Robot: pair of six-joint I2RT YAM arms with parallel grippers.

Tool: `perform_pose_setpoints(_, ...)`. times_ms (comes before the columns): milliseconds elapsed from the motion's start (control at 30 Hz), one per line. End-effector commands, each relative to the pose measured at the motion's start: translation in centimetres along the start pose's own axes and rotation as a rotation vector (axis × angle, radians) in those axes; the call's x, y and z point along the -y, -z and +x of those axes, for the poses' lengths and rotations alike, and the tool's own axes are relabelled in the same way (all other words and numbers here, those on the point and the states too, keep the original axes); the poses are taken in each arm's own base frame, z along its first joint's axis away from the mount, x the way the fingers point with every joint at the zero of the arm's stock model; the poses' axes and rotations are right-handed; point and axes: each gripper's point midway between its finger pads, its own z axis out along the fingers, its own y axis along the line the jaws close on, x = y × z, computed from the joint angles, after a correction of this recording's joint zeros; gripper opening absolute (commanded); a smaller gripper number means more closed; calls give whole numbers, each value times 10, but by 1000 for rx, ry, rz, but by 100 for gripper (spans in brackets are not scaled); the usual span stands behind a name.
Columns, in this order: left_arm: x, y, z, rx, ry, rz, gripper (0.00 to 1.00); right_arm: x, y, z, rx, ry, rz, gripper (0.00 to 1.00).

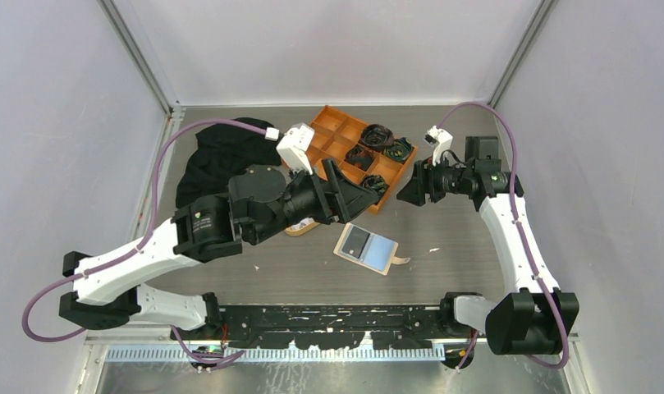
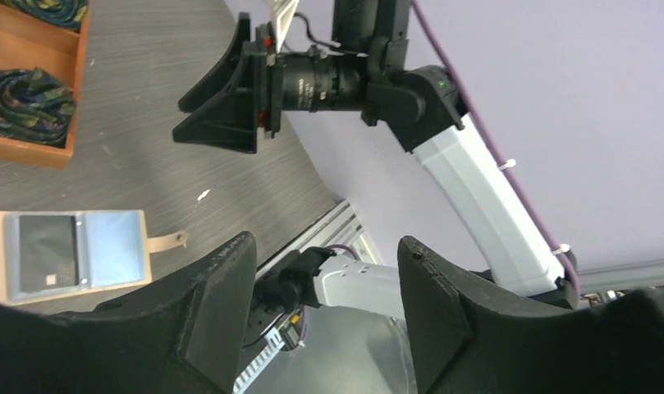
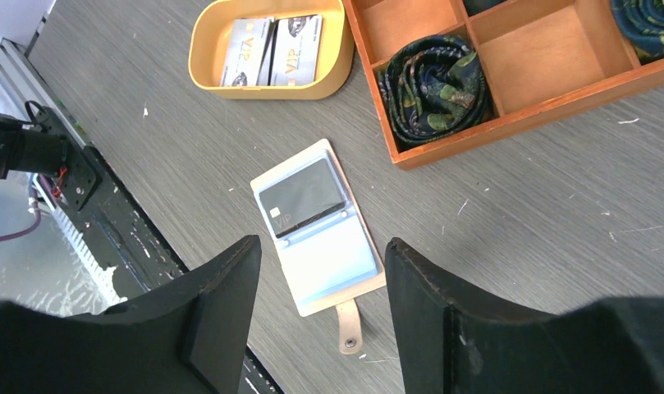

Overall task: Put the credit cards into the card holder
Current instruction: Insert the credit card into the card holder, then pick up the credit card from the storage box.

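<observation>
While both arms hang above the worktop [image 3: 189, 148], I see the card holder [image 3: 299, 167] lying open and flat on the wood-grain surface, its snap tab [image 3: 349, 324] stretched out from one edge. From the right wrist camera I count one card in the holder: the black card [image 3: 304, 197] in one half, with an empty light blue pocket [image 3: 332, 263] in the other.

Only that view shows into the single oval yellow dish [image 3: 199, 57], which sits near the holder on the side away from the tab. In it lie two white cards [image 3: 248, 51], flat and next to each other. That makes three cards in all.

The overhead camera hides nearly all of that dish beneath the left arm [image 1: 148, 254]. It is the only view that shows the one heap of black cloth [image 1: 217, 156], farther from the holder than the dish.

One orange divided tray [image 3: 517, 115] stands near the holder, on its far side from the arm bases. The right wrist view shows one rolled tie [image 3: 431, 86] whole in a compartment, and the left wrist view shows two only in part.

The left end effector [image 2: 327, 242] is spread wide with nothing between its fingers. Its camera looks past the holder to the right arm in the air. The right end effector [image 3: 323, 243] hangs to the side of the holder, also spread and empty.
</observation>
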Motion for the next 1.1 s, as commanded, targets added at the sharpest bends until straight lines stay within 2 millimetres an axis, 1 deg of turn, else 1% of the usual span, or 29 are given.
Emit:
perform_pose_setpoints(0, 4, 9, -20, 44, -17, -25, 66, 2, 8, -26, 47, 45, 30, 62)
perform_pose_setpoints(67, 6, 10, -26, 57, -36, -26, 67, 3, 8, -24, 47, 53, 40, 62)
perform_pose_setpoints(167, 11, 11, -29, 56, -56, -17, 68, 4, 11, -22, 59, 68, 58, 63)
perform_pose_setpoints(267, 12, 7, -25, 35, -80, -13, 69, 2, 15, -24, 73, 93, 66, 63)
perform_pose_setpoints(300, 10, 5, -23, 24, -106, -19, 69, 1, 18, -25, 78, 106, 71, 63)
perform_pose_setpoints(333, 4, 4, -23, 26, -137, -38, 72, 2, 20, -27, 84, 122, 83, 63)
perform_pose_setpoints(367, -5, 4, -25, 34, -170, -62, 78, 3, 22, -30, 90, 139, 100, 63)
perform_pose_setpoints(400, -19, 3, -28, 43, -199, -87, 85, 5, 24, -33, 98, 155, 120, 64)
perform_pose_setpoints(433, -27, 5, -30, 39, -256, -65, 91, 8, 26, -37, 109, 171, 143, 68)
perform_pose_setpoints(467, -39, 4, -31, 37, -325, -29, 96, 13, 27, -43, 122, 189, 170, 76)
perform_pose_setpoints(500, -53, 2, -33, 47, -361, -5, 96, 19, 28, -48, 136, 193, 197, 93)
perform_pose_setpoints(533, -73, 1, -32, 39, -381, -13, 99, 25, 26, -54, 156, 185, 220, 99)
perform_pose_setpoints(567, -94, -1, -31, 12, -390, -22, 99, 30, 23, -57, 160, 169, 223, 99)
perform_pose_setpoints(600, -107, -2, -25, -37, -398, 19, 100, 31, 18, -60, 152, 159, 198, 100)
perform_pose_setpoints(633, -127, -6, -23, -59, -380, 26, 100, 25, 12, -58, 117, 151, 130, 99)
perform_pose_setpoints(667, -154, -10, -14, -90, -330, 20, 100, 18, 8, -59, 87, 153, 61, 100)
perform_pose_setpoints(700, -174, -13, -15, -90, -269, 19, 99, 11, 3, -61, 73, 142, 0, 100)
perform_pose_setpoints(767, -218, -14, -20, -73, -160, -21, 92, 5, -3, -71, 93, 155, -43, 99)
perform_pose_setpoints(800, -238, -11, -25, -53, -125, -52, 87, 0, -10, -76, 103, 180, -51, 99)
perform_pose_setpoints(867, -273, 0, -31, -24, -96, -124, 79, -10, -25, -81, 98, 202, -77, 100)
perform_pose_setpoints(900, -292, 7, -33, -7, -92, -187, 77, -15, -33, -81, 74, 196, -97, 99)
perform_pose_setpoints(967, -321, 19, -34, 18, -99, -307, 74, -30, -54, -78, 7, 202, -136, 99)
perform_pose_setpoints(1000, -332, 23, -30, 10, -107, -356, 71, -37, -66, -77, -25, 209, -153, 99)
perform_pose_setpoints(1033, -341, 26, -25, -3, -110, -396, 69, -51, -80, -74, -55, 218, -181, 98)
perform_pose_setpoints(1067, -351, 28, -19, -20, -105, -425, 67, -60, -93, -74, -79, 223, -197, 95)
